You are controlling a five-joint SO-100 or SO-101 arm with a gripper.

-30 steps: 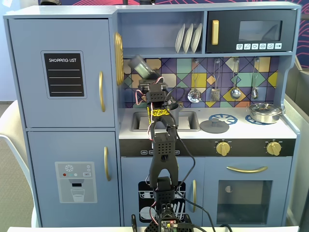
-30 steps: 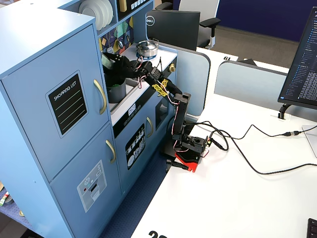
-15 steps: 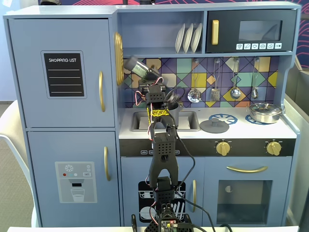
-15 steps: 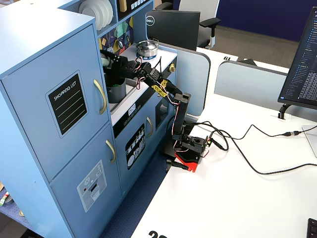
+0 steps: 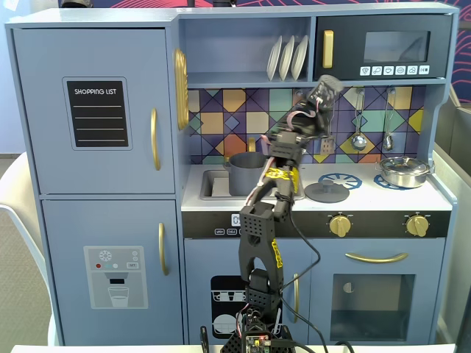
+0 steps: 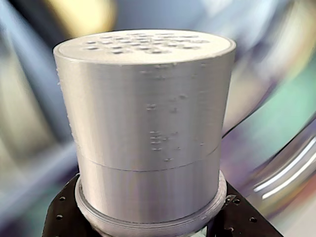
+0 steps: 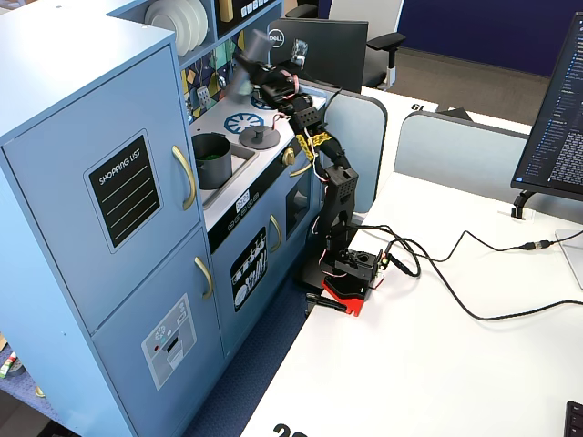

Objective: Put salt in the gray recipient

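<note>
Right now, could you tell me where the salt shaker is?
The salt is held aloft in the gripper, right of the gray recipient in a fixed view, near the hanging utensils below the microwave.

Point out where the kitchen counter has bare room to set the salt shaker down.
Seen from the front fixed view, free countertop lies between the flat gray lid and the silver pan. A narrow bare strip runs in front of the sink. The sink itself is crowded: the gray pot fills it. The gripper holds the salt shaker above the lid.
</note>
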